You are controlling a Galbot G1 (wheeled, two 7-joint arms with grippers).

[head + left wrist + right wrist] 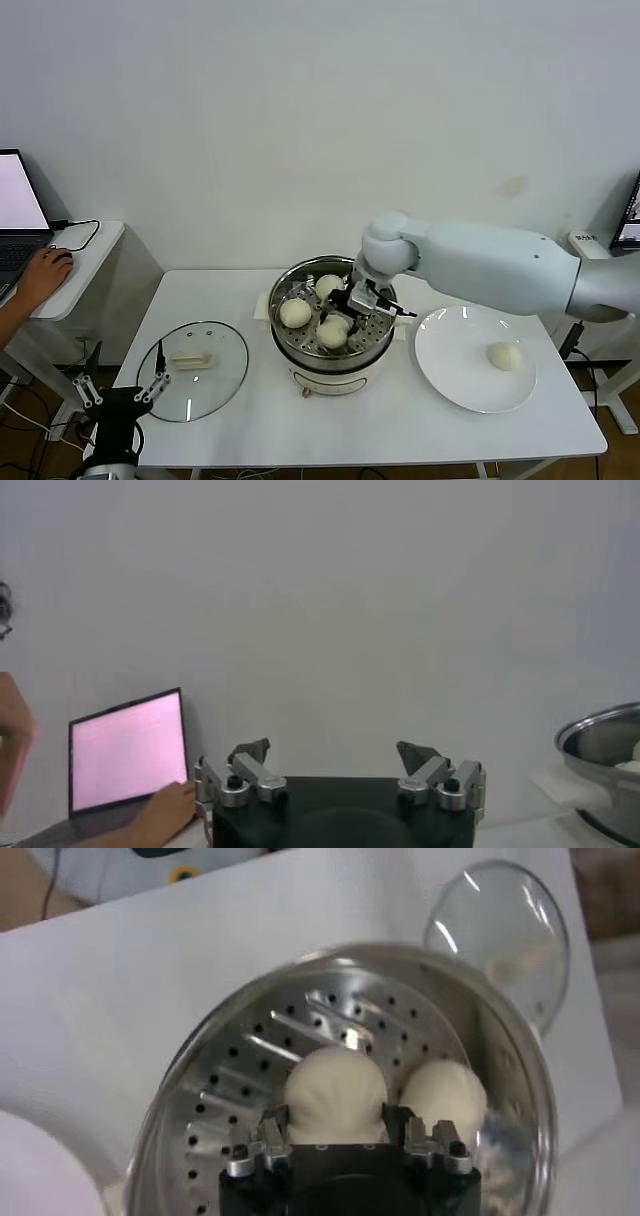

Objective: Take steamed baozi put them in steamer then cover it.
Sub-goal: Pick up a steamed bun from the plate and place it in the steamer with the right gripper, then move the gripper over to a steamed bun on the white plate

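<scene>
The steamer (281,300) stands at the table's middle with three baozi in its basket: one at the left (295,313), one at the back (328,285) and one at the front (333,331). My right gripper (347,311) reaches into the pot. In the right wrist view its fingers (272,1131) hug the sides of the front baozi (335,1086), next to another baozi (446,1098) on the perforated floor (250,1073). A fourth baozi (505,355) lies on the white plate (450,350). The glass cover (215,385) lies flat to the left. My left gripper (120,395) is parked open.
A person's hand (42,275) rests by a laptop (15,215) on a side table at the left; the laptop (125,750) also shows in the left wrist view. The steamer's rim (600,742) shows there too. My right arm (490,262) spans over the plate.
</scene>
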